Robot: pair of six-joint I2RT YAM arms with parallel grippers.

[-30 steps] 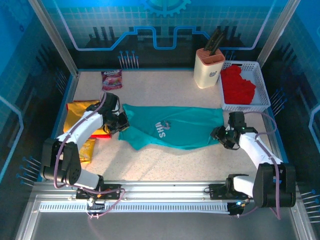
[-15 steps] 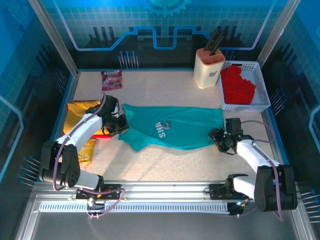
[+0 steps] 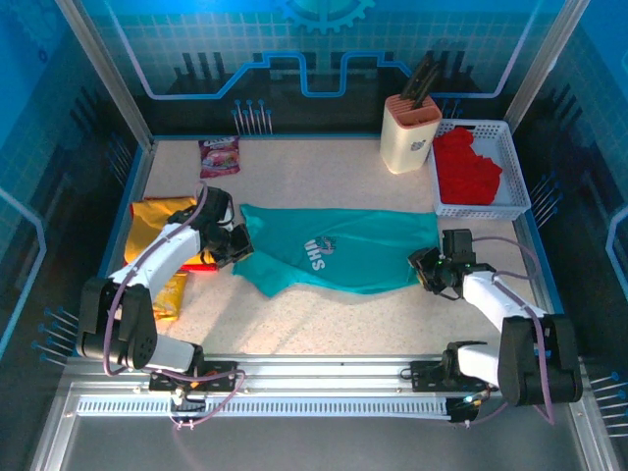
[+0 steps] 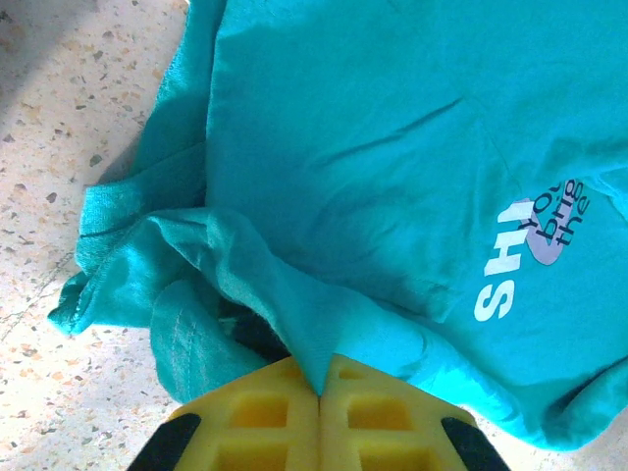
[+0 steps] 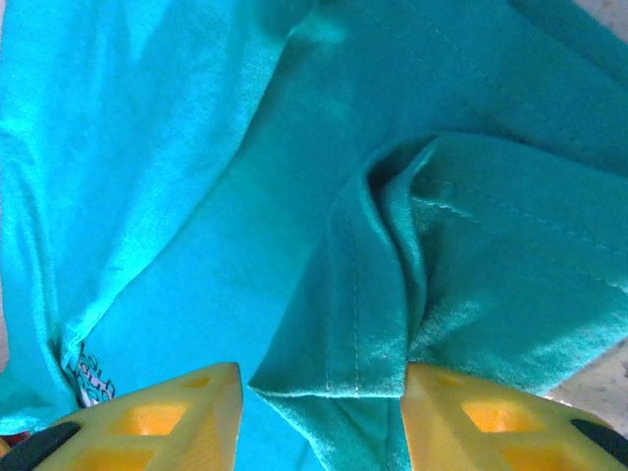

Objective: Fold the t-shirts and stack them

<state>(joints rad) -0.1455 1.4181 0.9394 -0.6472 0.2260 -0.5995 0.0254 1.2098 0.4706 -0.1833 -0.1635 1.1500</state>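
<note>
Right gripper (image 3: 429, 267) has edged onto the teal tee (image 3: 343, 250), spread on the desk (image 3: 324, 314) just left of the basket (image 3: 481, 209), jaws apart astride a hem fold, while the left gripper (image 3: 238, 245), clenched on the end farthest from the basket, likely anchors it for folding.

A robot test cell in a lab. Translucent blue wall panels (image 3: 324, 39) printed with circuit lines and a gear enclose a speckled stone-look surface (image 3: 324, 319), framed by bare aluminium posts (image 3: 103, 74). A white cabled left robot arm (image 3: 162, 250) and right robot arm (image 3: 496, 297) are bolted to a slotted metal rail (image 3: 324, 404) at the near edge. A beige knife block (image 3: 410, 132) and a white plastic basket (image 3: 514, 167) stand at the far right.
</note>
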